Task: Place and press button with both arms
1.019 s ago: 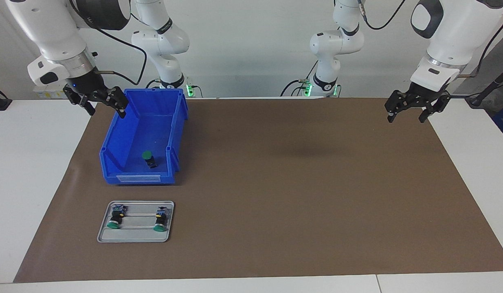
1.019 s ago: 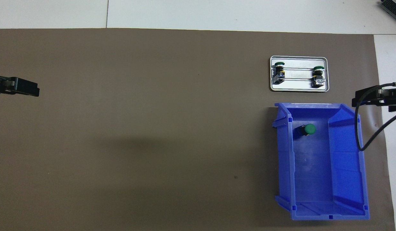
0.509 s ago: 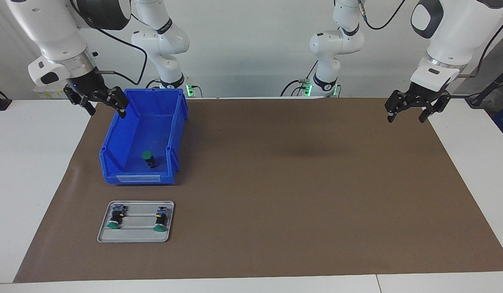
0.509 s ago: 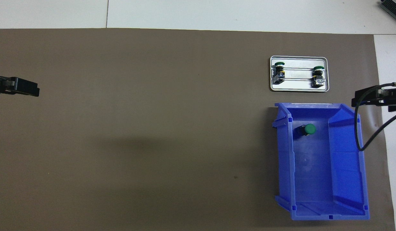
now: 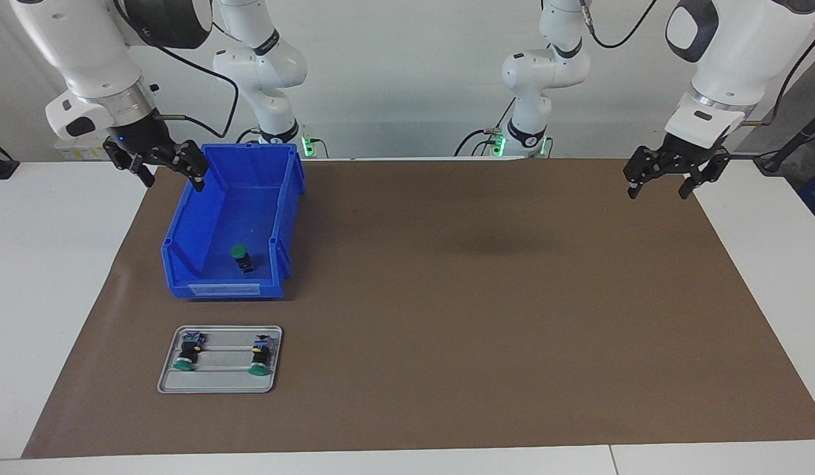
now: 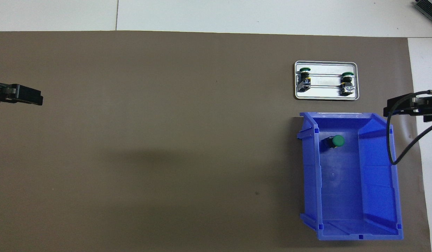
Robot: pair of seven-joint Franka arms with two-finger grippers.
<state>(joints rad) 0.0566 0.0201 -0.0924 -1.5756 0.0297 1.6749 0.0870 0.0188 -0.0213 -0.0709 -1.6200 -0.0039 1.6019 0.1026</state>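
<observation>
Right claw: up in the air over the blue bin's end farthest from the robots, fingers spread wide, holding nothing.
Bin: on the brown mat, toward the right arm's end of the desk.
Button: lying on the bin floor, near the wall farthest from the robots.
Tray: just past the bin toward the desk edge farthest from the robots, carrying two more buttons.
Left claw: waiting over the mat's edge at the left arm's end, fingers apart, empty.

brown mat on white table
</observation>
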